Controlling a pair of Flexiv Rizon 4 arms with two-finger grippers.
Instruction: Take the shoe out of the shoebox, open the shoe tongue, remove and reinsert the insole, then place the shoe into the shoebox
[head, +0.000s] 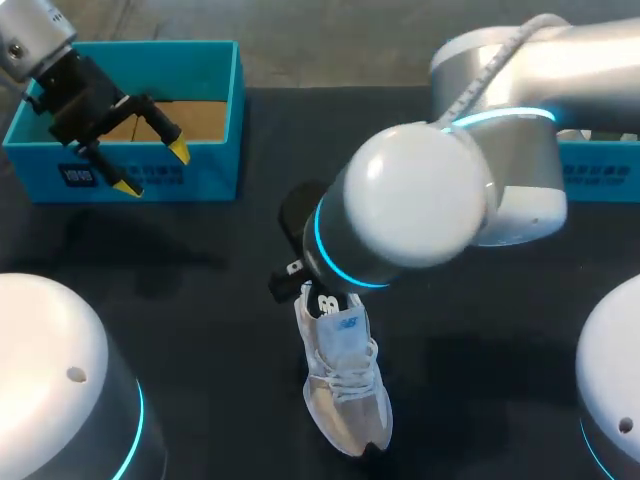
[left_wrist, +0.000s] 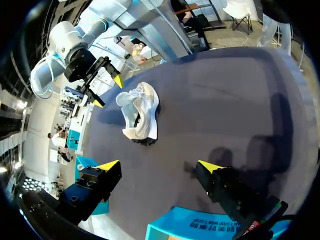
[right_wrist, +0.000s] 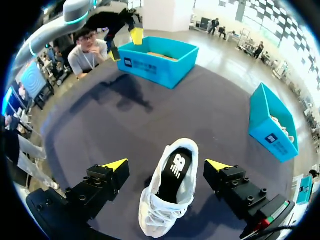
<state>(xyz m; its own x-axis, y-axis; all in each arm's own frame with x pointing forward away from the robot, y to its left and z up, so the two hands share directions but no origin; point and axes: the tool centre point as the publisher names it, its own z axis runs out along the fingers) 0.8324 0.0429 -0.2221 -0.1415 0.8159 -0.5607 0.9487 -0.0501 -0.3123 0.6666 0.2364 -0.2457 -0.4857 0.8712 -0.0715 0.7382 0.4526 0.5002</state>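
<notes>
A white shoe (head: 345, 385) with a black insole (right_wrist: 175, 170) stands upright on the dark table, outside both boxes, heel toward the far side. My right gripper (right_wrist: 167, 165) hangs open just above its heel, one finger on each side and neither touching it. In the head view that arm's wrist hides its fingers. My left gripper (head: 153, 168) is open over the front wall of the blue shoebox (head: 200, 165) at the far left, holding nothing. Seen from the left wrist, the shoe (left_wrist: 140, 112) lies well ahead of that gripper (left_wrist: 160, 167), with my right gripper (left_wrist: 107, 90) beside it.
A second blue box (right_wrist: 272, 122) with something white inside stands at the table's far right (head: 600, 170). My right arm (head: 420, 200) spans the middle of the table above the shoe. Bare dark tabletop (head: 200, 300) lies between the shoebox and the shoe.
</notes>
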